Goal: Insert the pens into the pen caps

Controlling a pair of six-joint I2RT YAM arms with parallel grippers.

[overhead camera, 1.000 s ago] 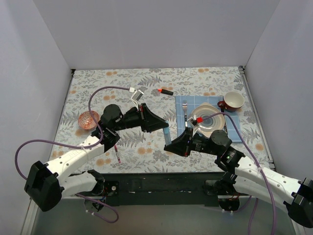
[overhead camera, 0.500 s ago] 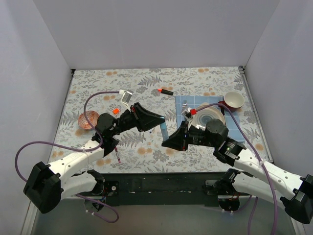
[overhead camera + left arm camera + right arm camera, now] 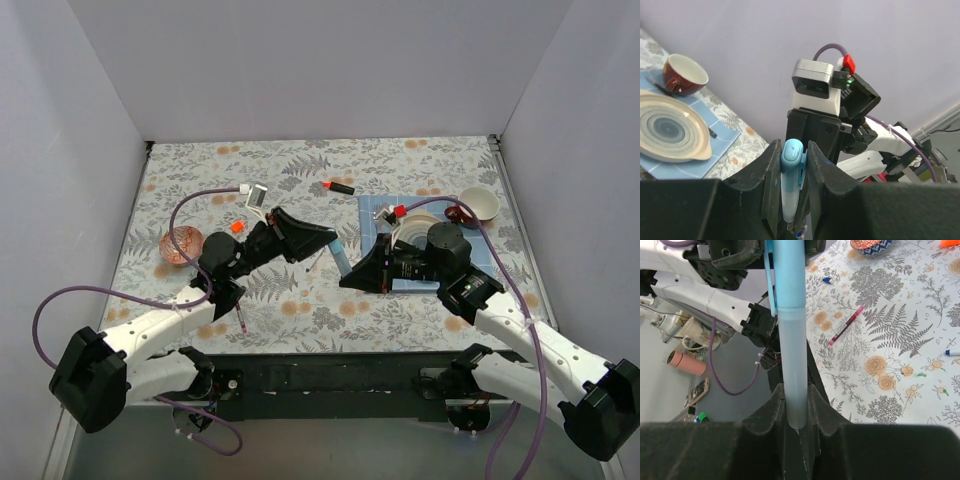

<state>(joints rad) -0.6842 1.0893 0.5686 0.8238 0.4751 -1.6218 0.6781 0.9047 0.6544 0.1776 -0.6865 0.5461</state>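
Observation:
The chunky light-blue marker [image 3: 340,257] spans the gap between my two grippers above the middle of the table. My left gripper [image 3: 322,241] is shut on its light-blue cap [image 3: 792,151]. My right gripper [image 3: 352,277] is shut on the marker's barrel [image 3: 791,365], and the cap [image 3: 786,270] sits on the barrel's far end. A black marker with an orange-red cap [image 3: 339,187] lies at the back. The maroon-red pen [image 3: 240,318] lies near the front left and shows in the right wrist view [image 3: 846,325]. A dark blue cap [image 3: 827,281] and the white pen's tip [image 3: 952,352] lie on the cloth.
A patterned bowl [image 3: 182,244] sits at the left. A blue mat [image 3: 372,208] at the right carries a plate [image 3: 433,222] and a red-and-white cup [image 3: 479,203]. A small orange piece [image 3: 237,227] lies by the left arm.
The right arm has moved slightly back, and its gripper has stayed about as far from the left gripper. The light-blue marker stays held between both.

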